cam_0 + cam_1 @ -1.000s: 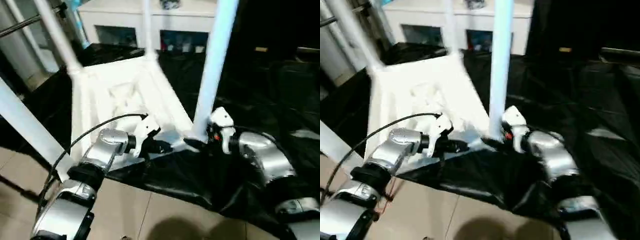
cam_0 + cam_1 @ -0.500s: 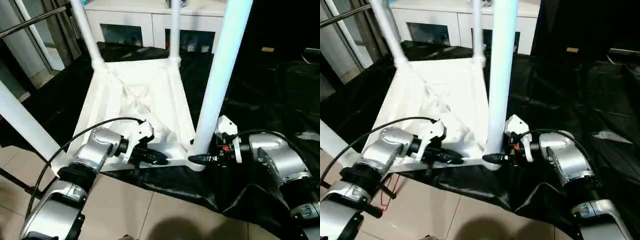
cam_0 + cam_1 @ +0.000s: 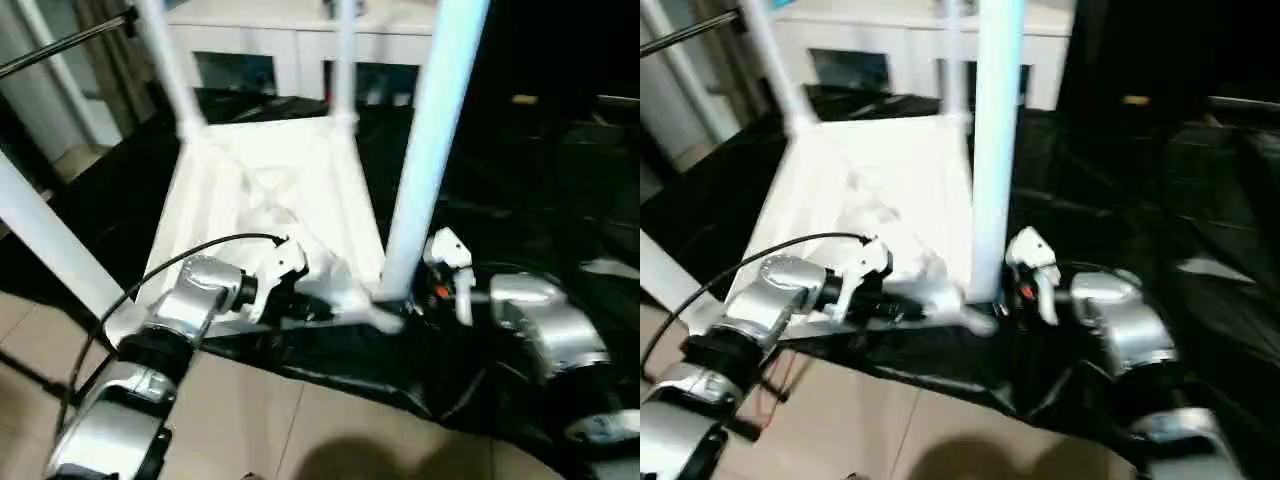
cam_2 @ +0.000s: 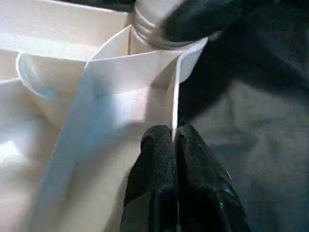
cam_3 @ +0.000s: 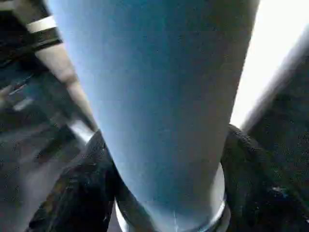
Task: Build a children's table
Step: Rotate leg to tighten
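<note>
Right end effector [image 5: 164, 193] clasps leg [image 3: 425, 150] base; left end effector [image 4: 175, 140] pinches tabletop [image 3: 270, 180] rim, forearm level.

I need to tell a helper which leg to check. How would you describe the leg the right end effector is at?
Find the upside-down white tabletop on black sheeting. Four legs stand at its corners; take the near-right leg, the right end effector gripping its base. It looks thickest, being closest.
</note>
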{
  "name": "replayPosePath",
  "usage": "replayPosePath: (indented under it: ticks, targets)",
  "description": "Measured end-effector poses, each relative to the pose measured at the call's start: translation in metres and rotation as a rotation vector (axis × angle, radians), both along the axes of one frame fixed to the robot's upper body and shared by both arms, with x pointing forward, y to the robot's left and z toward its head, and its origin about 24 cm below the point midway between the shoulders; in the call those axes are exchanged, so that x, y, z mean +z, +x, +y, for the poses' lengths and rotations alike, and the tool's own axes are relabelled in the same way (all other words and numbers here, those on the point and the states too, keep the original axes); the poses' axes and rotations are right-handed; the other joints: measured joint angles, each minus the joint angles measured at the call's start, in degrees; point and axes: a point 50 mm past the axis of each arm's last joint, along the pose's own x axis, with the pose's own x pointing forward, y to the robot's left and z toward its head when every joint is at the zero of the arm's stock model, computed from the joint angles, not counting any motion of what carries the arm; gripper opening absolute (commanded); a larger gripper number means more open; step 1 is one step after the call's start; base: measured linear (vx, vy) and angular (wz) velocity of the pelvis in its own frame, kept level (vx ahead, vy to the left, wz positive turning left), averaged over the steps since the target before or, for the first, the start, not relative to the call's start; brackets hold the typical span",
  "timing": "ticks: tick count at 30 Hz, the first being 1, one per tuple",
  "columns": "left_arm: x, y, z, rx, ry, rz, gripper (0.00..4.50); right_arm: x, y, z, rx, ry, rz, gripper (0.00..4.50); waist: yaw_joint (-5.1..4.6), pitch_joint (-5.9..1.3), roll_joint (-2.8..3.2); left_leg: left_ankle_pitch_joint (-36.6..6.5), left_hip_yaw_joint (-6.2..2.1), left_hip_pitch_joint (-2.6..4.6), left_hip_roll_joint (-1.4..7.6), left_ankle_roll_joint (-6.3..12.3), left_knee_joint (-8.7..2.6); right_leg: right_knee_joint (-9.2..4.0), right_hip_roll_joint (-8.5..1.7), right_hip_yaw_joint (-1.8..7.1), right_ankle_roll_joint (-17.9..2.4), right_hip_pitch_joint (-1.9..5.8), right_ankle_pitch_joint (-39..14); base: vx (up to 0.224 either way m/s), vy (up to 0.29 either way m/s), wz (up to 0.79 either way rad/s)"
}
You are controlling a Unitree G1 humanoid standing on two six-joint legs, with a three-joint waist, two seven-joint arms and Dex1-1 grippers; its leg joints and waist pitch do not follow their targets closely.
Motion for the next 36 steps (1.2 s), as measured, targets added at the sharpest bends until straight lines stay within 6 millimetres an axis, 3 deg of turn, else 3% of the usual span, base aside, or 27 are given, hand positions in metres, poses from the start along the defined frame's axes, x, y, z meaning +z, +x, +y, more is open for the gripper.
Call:
replayPosePath:
  ticks: [4, 9, 10, 13, 19, 23, 28, 36]
  targets:
    - [-0.002, 0.005, -0.012, 0.119, -0.010, -0.030, 0.00, -0.004, 0.013, 0.015, -0.241, 0.025, -0.018, 2.58, -0.90, -0.04, 0.01, 0.0, -0.07, 0.01, 0.01, -0.01, -0.07, 0.02, 0.04, -0.03, 0.0, 0.04, 0.0, 0.000, 0.000, 0.00]
    - [-0.002, 0.008, -0.018, 0.185, -0.010, -0.043, 0.00, -0.007, 0.019, 0.025, -0.354, 0.005, -0.073, 2.58, -1.02, -0.16, 0.20, 0.0, -0.08, 0.00, -0.01, -0.01, -0.08, -0.01, 0.03, -0.02, 0.0, 0.05, 0.0, 0.000, 0.000, 0.00]
    - [-0.002, 0.008, -0.018, 0.184, -0.010, -0.043, 0.00, -0.007, 0.019, 0.025, -0.356, 0.013, -0.073, 2.93, -1.02, -0.17, 0.20, 0.0, -0.08, 0.01, -0.01, -0.01, -0.08, -0.02, 0.03, -0.02, 0.0, 0.05, 0.0, 0.000, 0.000, 0.00]
    - [-0.002, 0.007, -0.018, 0.172, -0.013, -0.043, 0.00, -0.006, 0.019, 0.023, -0.339, 0.028, -0.066, 3.30, -1.04, -0.16, 0.21, 0.0, -0.08, -0.02, -0.01, 0.00, -0.08, -0.04, 0.03, -0.02, 0.0, 0.04, 0.0, 0.000, 0.000, 0.00]
    - [0.000, 0.000, -0.016, 0.086, -0.025, -0.043, 0.00, 0.002, 0.012, 0.011, -0.125, -0.020, -0.069, 3.62, -0.66, -0.13, 0.25, 0.0, -0.08, -0.18, 0.01, 0.05, -0.11, -0.15, 0.03, -0.08, 0.2, -0.09, -0.1, 0.000, 0.000, 0.00]
    - [0.001, -0.006, -0.010, -0.010, -0.033, -0.019, 0.00, 0.006, -0.001, -0.004, 0.076, -0.053, -0.053, 3.62, 0.87, -0.12, 0.24, 0.1, -0.05, -0.28, 0.04, 0.39, -0.21, -0.34, 0.04, -0.16, 0.2, -0.12, -0.1, 0.000, 0.000, 0.00]
    - [0.002, -0.013, 0.001, -0.116, -0.020, 0.010, 0.00, 0.009, -0.015, -0.011, 0.286, -0.037, 0.017, 3.62, 1.92, -0.08, 0.23, 0.2, 0.00, -0.30, 0.04, 0.41, -0.18, -0.37, 0.02, -0.12, 0.2, -0.11, -0.1, 0.000, 0.000, 0.00]
    - [0.004, -0.022, 0.015, -0.234, -0.002, 0.067, 0.00, 0.016, -0.028, -0.014, 0.476, -0.029, 0.121, 2.85, 2.37, 0.06, 0.03, 0.2, 0.03, -0.34, 0.06, 0.40, -0.16, -0.34, 0.01, -0.12, 0.2, -0.16, -0.1, 0.000, 0.000, 0.00]
